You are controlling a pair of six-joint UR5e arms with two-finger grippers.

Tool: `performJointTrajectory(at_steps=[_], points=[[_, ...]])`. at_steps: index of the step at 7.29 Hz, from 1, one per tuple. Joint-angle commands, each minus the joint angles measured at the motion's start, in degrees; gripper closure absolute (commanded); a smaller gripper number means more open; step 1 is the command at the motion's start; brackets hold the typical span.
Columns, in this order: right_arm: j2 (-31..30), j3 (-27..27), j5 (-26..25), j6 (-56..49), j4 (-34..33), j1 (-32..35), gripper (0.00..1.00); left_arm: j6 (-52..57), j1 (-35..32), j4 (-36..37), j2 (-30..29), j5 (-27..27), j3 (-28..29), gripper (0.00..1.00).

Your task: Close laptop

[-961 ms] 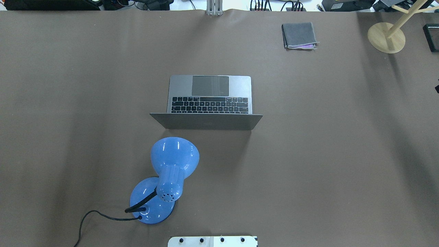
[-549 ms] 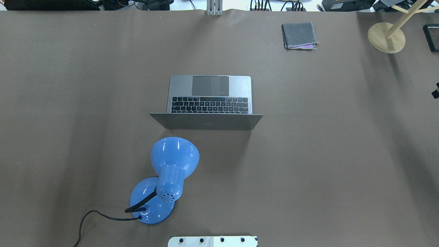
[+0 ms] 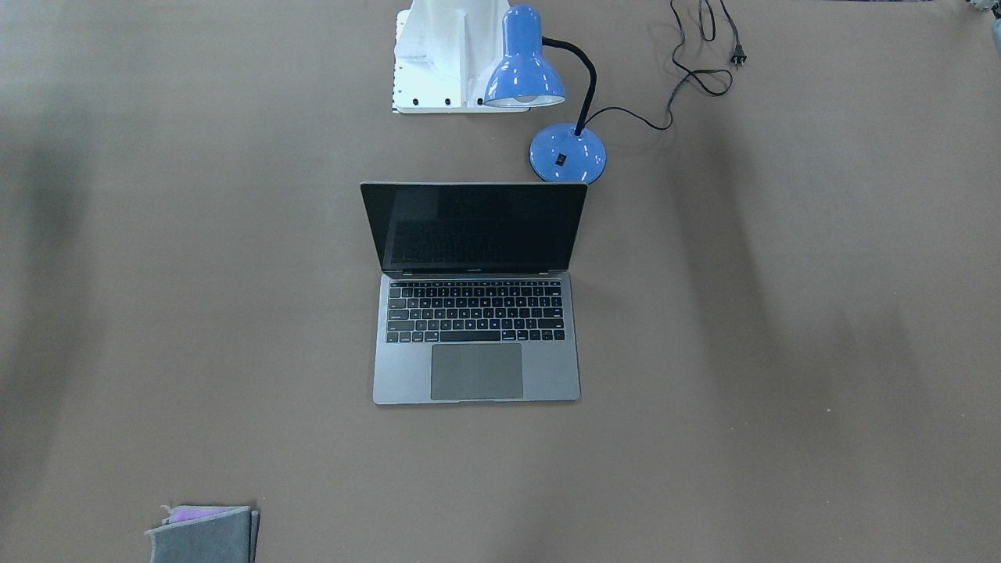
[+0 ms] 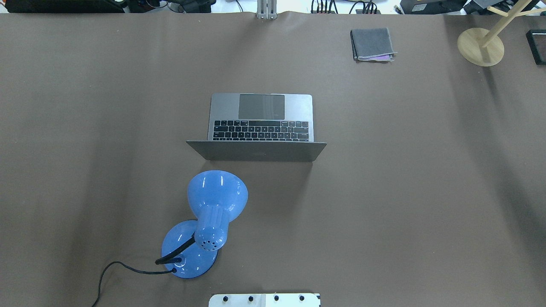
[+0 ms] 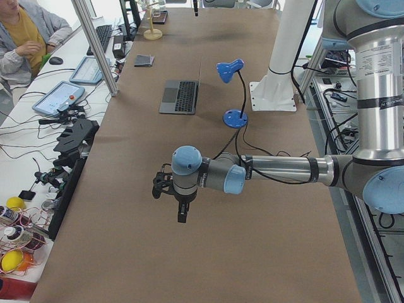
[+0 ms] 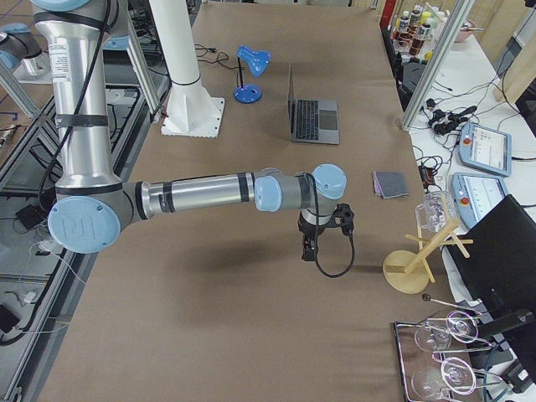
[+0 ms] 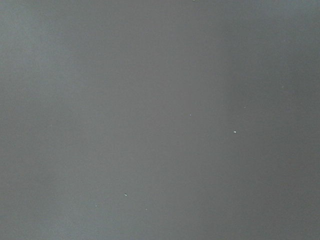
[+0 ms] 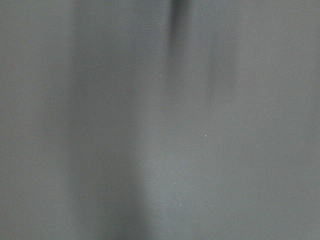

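Hovering above table [image 4: 384, 192], end effectors [image 5: 182, 216] [image 6: 309, 251]; opening indiscernible.

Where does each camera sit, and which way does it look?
Front-facing: across the table, facing the robot's base, down on the laptop.
Overhead: behind the robot, looking forward; only base shows.
Left: table's left end; left gripper near.
Right: table's right end; right gripper near.
Wrists: both face bare table; no gripper shows.
Shared: all four exterior views show laptop and blue lamp.

Left arm [image 5: 278, 169] and right arm [image 6: 197, 191] are showing silver tubes, pale-blue joint caps, black bands; left pincer [image 5: 182, 216] and right pincer [image 6: 309, 251] are presenting black; white base plate [image 4: 264, 300] is carrying black screws
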Motion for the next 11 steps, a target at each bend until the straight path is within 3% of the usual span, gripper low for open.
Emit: performJointTrajectory(at_steps=[1, 2, 6, 8, 9, 10, 11], points=[[-2.4, 0.1, -0.8, 0.0, -0.1, 1.2, 0.0, -2.0, 0.0, -0.5, 0.2, -5.0, 0.6, 0.03], [-2.1, 0.7, -0.8, 0.2, -0.1, 1.2, 0.0, -2.5, -0.3, -0.4, 1.0, -8.0, 0.4, 0.02], [-1.7, 1.4, 4.5, 1.0, 0.0, 1.1, 0.0, -5.8, 0.0, -3.3, 0.6, -8.8, -1.5, 0.02], [0.3, 6.0, 7.9, 6.7, 0.0, -2.7, 0.0, -22.2, 4.0, -13.5, -1.0, -18.0, -3.5, 0.04], [2.0, 7.5, 10.6, 8.3, 0.0, -5.0, 0.0, -28.9, 7.5, -20.4, -1.5, -18.7, -3.6, 0.16], [4.0, 9.9, 11.2, 11.1, 0.0, -8.0, 0.0, -40.0, 13.3, -25.2, -5.2, -18.4, -3.6, 0.2], [7.7, 12.3, 11.1, 20.6, 0.1, -12.5, 0.01, -45.5, 17.4, -25.2, -9.9, -18.3, -3.5, 0.21]])
